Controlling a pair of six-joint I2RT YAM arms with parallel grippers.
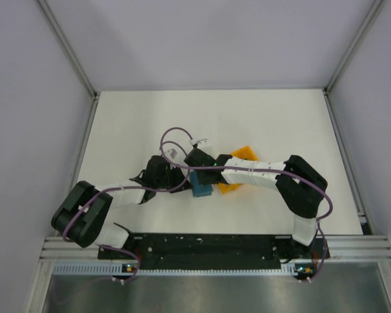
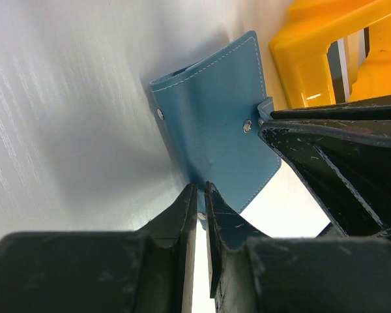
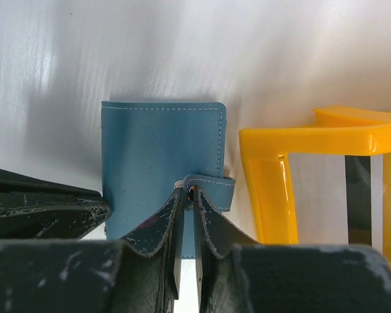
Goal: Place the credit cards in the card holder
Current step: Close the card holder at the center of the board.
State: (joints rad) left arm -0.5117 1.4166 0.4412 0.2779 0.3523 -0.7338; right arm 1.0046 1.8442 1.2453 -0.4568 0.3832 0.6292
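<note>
- Card holder (image 1: 201, 186): a teal-blue wallet, folded shut, lying flat on the white bench (image 1: 182, 117) a little toward 6 o'clock from its middle, between the two tools.
- Left arm (image 1: 120, 195): in the top view it reaches in from 8 o'clock and ends at the card holder's 9 o'clock side.
- Left tool (image 2: 200, 195): its fingers stand only a thin slit apart, and the card holder's near edge runs into that slit, so the tool is clamped on that edge.
- In the left wrist view the stitched cover shows three metal snap studs (image 2: 247, 126).
- Strap (image 3: 212, 186): a short blue tab folds over the card holder's edge, right at the tips of the right tool.
- Right tool (image 3: 189, 195): it comes up from 6 o'clock in its own view with the fingers nearly together. The strap lies against its fingertips, and I cannot tell whether they pinch it.
- Orange rack (image 1: 244, 156): an open plastic frame just beside the card holder, at its 2 o'clock in the top view.
- Credit cards (image 3: 376, 202): thin pale strips with dark edges stand upright inside the rack, seen through its frame.
- Right arm (image 1: 260, 176): it bends in from 4 o'clock and crosses over the rack.
</note>
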